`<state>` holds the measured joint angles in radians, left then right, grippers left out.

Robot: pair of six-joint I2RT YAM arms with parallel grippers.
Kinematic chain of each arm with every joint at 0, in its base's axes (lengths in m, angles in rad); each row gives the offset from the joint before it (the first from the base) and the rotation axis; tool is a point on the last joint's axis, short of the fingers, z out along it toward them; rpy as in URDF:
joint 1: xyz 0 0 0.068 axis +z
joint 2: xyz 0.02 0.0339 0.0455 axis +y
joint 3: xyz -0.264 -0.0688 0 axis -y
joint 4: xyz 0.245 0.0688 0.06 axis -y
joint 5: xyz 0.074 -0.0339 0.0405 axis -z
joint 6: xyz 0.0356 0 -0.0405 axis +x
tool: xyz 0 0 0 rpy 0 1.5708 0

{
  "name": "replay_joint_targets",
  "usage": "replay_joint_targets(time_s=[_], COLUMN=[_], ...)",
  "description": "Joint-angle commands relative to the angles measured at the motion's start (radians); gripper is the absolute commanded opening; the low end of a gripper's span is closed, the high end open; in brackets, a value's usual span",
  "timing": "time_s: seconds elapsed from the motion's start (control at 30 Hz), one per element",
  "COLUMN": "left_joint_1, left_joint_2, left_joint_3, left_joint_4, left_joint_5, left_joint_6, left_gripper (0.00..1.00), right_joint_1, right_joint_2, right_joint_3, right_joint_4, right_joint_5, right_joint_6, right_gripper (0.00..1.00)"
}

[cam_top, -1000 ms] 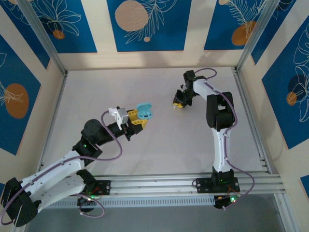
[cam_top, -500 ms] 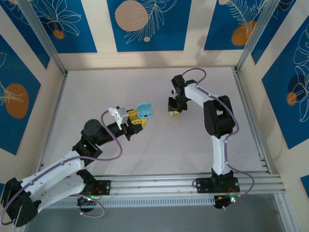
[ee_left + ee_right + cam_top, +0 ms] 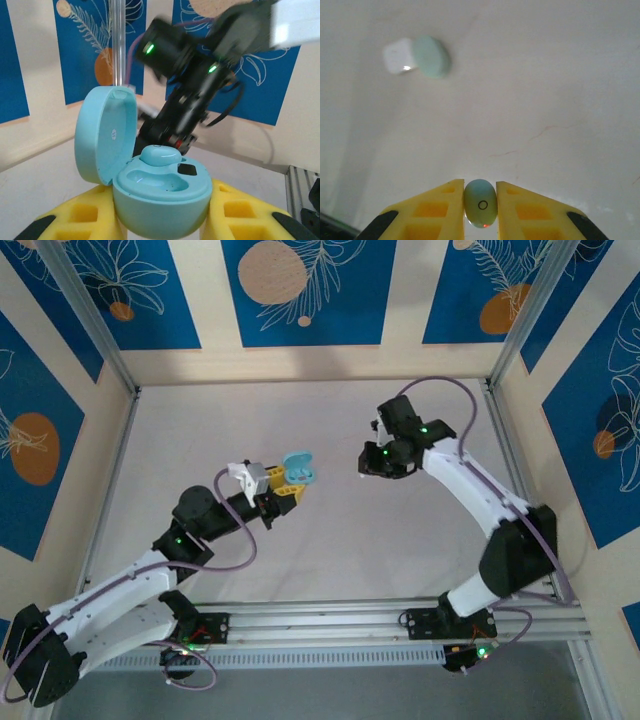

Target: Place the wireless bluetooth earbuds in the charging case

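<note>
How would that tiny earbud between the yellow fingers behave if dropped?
The earbud looks smooth and rounded, so it may slip from the right gripper. Being egg-shaped, it would probably roll. So small, it is likely very light.

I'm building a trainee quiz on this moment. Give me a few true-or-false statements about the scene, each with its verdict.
1. The charging case has its lid open. True.
2. The left gripper holds the charging case. True.
3. The right gripper is empty. False: it is shut on a teal earbud.
4. Both slots of the case are filled. False: there is one seated earbud, and the near slot looks empty.
5. A loose earbud lies on the table. False: one is in the case and the other is in the right gripper.
</note>
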<state>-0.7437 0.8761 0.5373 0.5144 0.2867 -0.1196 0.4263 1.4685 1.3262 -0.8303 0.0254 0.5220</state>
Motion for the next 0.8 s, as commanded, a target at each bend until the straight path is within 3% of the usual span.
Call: replay_joint_targets(time_s=[0.0,0.3,0.77], left_joint_1=[0.001,-0.017,-0.043], left_joint_2=[0.030,0.106,0.109], left_joint_3=[-0.002,0.035,0.031], left_joint_4=[0.029,0.019,0.028], left_joint_5=[-0.008,0.005,-0.024], left_joint_6=[0.029,0.098,0.152], left_gripper=[0.25,0.24,0.24], right_joint_1=[0.017,0.091,0.298], right_joint_2=[-0.110,-0.257,-0.172], right_joint_3=[-0.007,0.095,0.248], right_joint_4=[-0.036,-0.083,-0.098], right_joint_5=[-0.043,-0.168,-0.137], right_joint_6=[0.066,0.120,0.132], right_gripper=[0.20,0.20,0.20])
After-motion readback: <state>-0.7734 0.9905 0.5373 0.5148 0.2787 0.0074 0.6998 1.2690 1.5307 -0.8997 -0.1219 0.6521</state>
